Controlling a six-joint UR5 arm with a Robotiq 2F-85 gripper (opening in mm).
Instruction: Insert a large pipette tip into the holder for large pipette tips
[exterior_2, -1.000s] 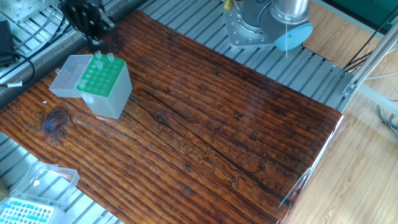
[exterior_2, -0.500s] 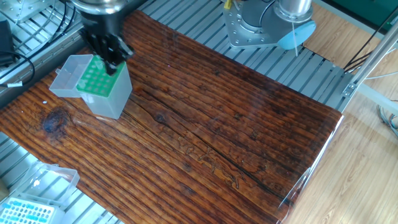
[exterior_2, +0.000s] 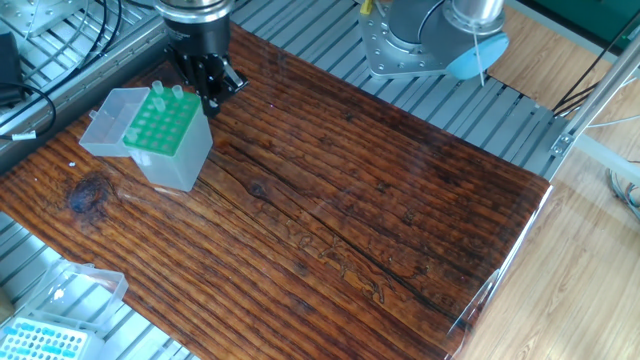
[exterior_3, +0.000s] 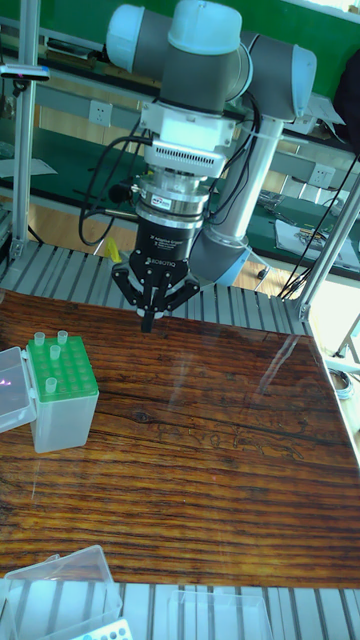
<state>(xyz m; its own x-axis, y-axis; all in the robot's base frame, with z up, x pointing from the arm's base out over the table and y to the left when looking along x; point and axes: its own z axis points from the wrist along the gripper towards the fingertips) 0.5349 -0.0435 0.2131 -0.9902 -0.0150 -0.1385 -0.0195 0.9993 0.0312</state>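
The holder for large pipette tips (exterior_2: 160, 128) (exterior_3: 62, 395), a grey box with a green grid top, stands at the table's left with its clear lid (exterior_2: 108, 118) hinged open. A few large pipette tips (exterior_2: 157, 92) (exterior_3: 57, 338) stand upright in its holes. My gripper (exterior_2: 212, 95) (exterior_3: 148, 320) hangs pointing down, just beyond the holder's right back corner and above the wood. Its fingers meet at a point and look shut. I see no tip between them.
A flatter box with a light-blue grid (exterior_2: 45, 340) (exterior_3: 100, 630) and a clear lid (exterior_2: 85, 285) (exterior_3: 60, 590) sits off the table's near left corner. Cables (exterior_2: 30, 80) lie at far left. The arm's base (exterior_2: 410, 45) stands behind the table.
The gripper has swept from the back left, across the top of the holder, to its right side. The holder and the tips in it have not moved.
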